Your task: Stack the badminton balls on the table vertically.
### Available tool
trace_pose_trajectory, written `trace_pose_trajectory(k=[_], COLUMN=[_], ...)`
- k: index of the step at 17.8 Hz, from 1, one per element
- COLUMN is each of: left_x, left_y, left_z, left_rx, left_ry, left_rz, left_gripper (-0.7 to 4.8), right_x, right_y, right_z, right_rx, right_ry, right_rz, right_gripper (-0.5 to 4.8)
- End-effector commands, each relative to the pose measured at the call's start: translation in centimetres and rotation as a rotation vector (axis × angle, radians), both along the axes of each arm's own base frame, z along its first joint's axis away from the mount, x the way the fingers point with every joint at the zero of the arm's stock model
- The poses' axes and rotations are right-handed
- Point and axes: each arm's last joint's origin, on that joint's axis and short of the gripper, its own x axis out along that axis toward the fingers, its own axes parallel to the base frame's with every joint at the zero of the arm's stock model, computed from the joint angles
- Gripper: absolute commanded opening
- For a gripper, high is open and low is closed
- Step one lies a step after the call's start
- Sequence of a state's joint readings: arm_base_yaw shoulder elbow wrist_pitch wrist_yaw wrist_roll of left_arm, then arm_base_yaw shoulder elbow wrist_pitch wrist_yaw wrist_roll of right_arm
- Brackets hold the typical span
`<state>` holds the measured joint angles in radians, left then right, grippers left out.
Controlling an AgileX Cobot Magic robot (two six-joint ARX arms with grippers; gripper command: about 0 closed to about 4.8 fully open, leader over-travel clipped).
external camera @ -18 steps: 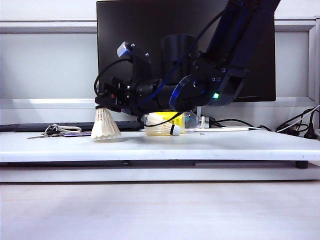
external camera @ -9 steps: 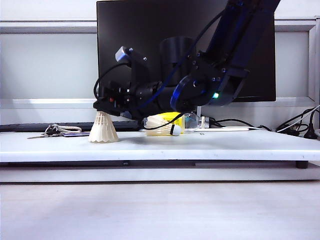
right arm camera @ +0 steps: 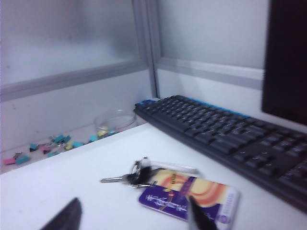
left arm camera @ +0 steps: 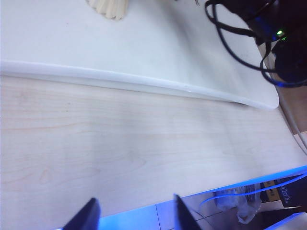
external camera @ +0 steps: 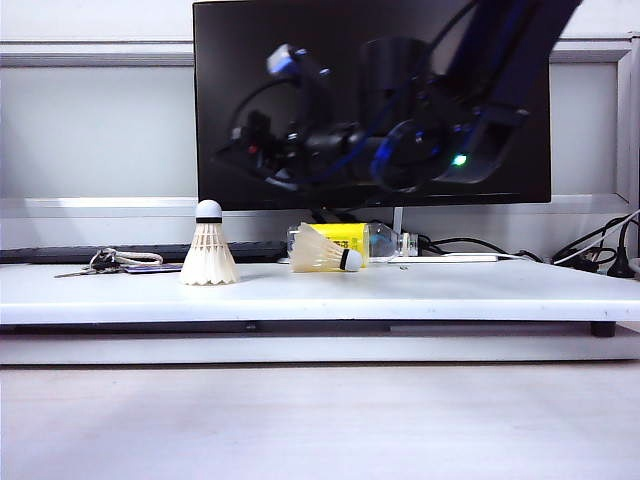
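One badminton ball (external camera: 209,248) stands upright on its feather skirt at the left of the white table (external camera: 450,290), cork tip up. The other (external camera: 325,256) lies on its side near the middle, tip to the right. My right gripper (external camera: 240,155) hangs blurred in the air above and right of the upright ball, clear of it. In the right wrist view this gripper (right arm camera: 132,220) is open and empty. My left gripper (left arm camera: 135,215) is open and empty over the pale wood surface in front of the table edge (left arm camera: 144,86); a feather skirt (left arm camera: 109,5) shows at the frame's border.
A black monitor (external camera: 230,50) stands behind the table. A clear bottle with a yellow label (external camera: 375,240) lies behind the lying ball. Keys (right arm camera: 134,176), a purple card (right arm camera: 192,194) and a black keyboard (right arm camera: 225,139) sit at the back left. Cables (external camera: 590,255) trail at right.
My right gripper opened off the upright ball's tip and rose up and to the right. The ball stays standing where it was set. The left arm kept still.
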<state>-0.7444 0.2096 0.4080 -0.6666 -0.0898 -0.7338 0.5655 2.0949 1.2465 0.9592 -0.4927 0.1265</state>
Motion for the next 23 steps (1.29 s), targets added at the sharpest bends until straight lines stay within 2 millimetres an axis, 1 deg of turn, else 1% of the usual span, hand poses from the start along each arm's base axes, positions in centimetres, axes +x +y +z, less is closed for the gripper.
trace_pose_trajectory(k=[1,4,6,7,9,11,15,19,23], left_x=[0.0,0.1,0.0,0.0,0.0,0.0,0.0,0.0,0.1], left_y=[0.0,-0.1,-0.1,-0.2,-0.3,-0.6,-0.7,-0.7,-0.7], left_z=[0.2,0.3,0.3,0.4,0.6,1.1,1.2,1.2,1.4], left_rx=[0.002,0.032,0.055,0.06,0.043,-0.007,-0.025,-0.025,-0.023], left_ry=[-0.025,-0.059,-0.079,-0.092,-0.113,-0.14,-0.146,-0.146,-0.173], left_rz=[-0.007,-0.032,-0.074,-0.101,-0.146,-0.193,-0.215,-0.214,-0.221], left_gripper=[2.06,2.06,2.06,2.06,2.06,2.06,2.06,2.06,2.06], right_x=[1.7,2.6,2.7,2.6,2.3,1.6,1.1,1.1,1.2], right_y=[-5.1,-8.6,-10.3,-10.7,-10.9,-10.2,-9.3,-9.0,-9.0], right_z=[3.1,3.1,2.5,2.2,1.5,0.6,0.1,0.1,0.3], right_rx=[-0.042,-0.106,-0.163,-0.198,-0.293,-0.454,-0.628,-0.749,-0.753], right_ry=[0.059,0.205,0.319,0.346,0.351,0.279,0.16,0.065,0.031], right_rz=[-0.07,-0.114,-0.149,-0.154,-0.141,-0.096,-0.125,-0.207,-0.208], right_gripper=[2.75,2.75,2.74,2.74,2.74,2.75,2.75,2.75,2.74])
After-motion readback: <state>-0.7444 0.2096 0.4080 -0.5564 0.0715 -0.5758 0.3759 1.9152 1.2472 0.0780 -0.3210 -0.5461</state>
